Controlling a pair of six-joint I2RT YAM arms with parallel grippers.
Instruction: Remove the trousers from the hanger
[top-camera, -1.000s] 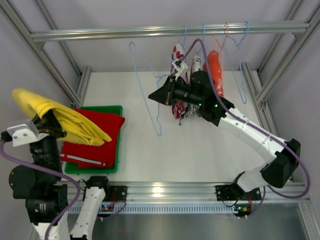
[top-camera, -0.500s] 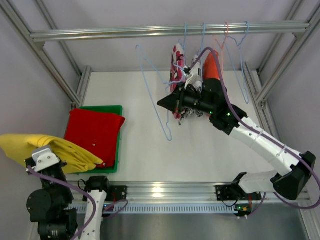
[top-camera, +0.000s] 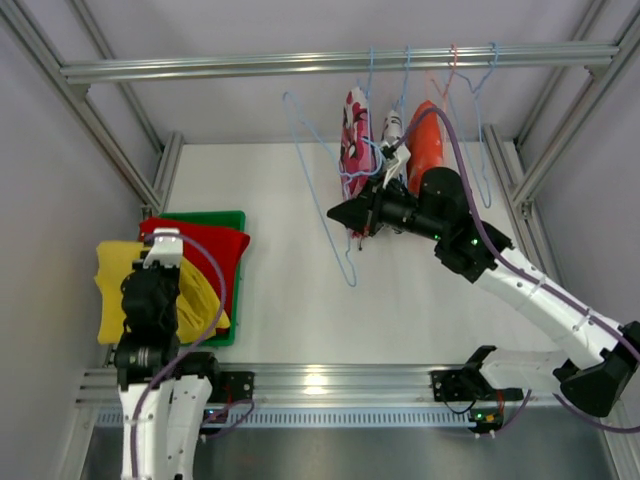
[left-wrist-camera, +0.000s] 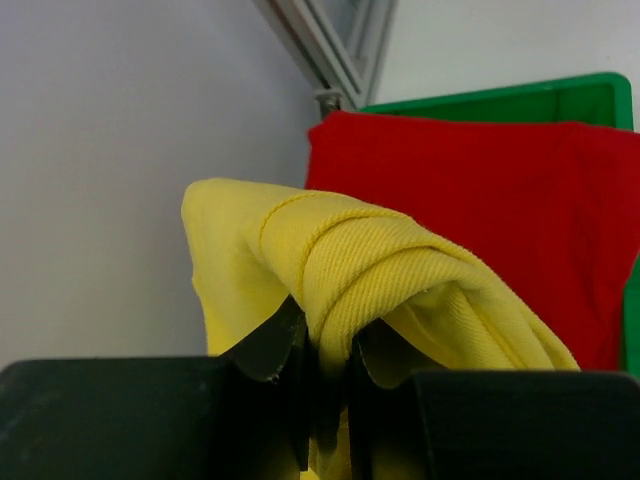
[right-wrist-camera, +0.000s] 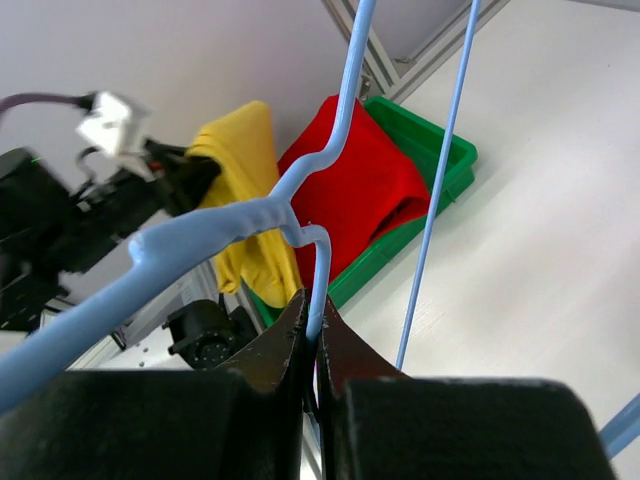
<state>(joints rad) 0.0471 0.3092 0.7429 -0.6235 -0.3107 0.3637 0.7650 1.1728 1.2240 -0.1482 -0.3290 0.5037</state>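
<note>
The white desk (top-camera: 270, 290) spreads below both pairs of jaws, and a metal rail (top-camera: 250, 66) crosses above it, beyond the right jaws. A green tray (top-camera: 215, 215) sits on the desk under and just ahead of the left jaws. The red trousers (top-camera: 215, 250) lie folded flat in that tray, just past the left jaws and free of any hanger.

The yellow trousers (left-wrist-camera: 380, 270) are bunched between the left jaws, which are almost closed and pinch a thick fold of the cloth. From above, the rest of the pair droops over the tray's left side and covers part of the red pair.

A patterned garment (top-camera: 354, 125) and an orange-red garment (top-camera: 425, 140) hang from the rail close behind the right jaws.

The right jaws are fully closed on the thin wire of a light blue hanger (right-wrist-camera: 215, 228), which carries no cloth and slants down towards the desk.
</note>
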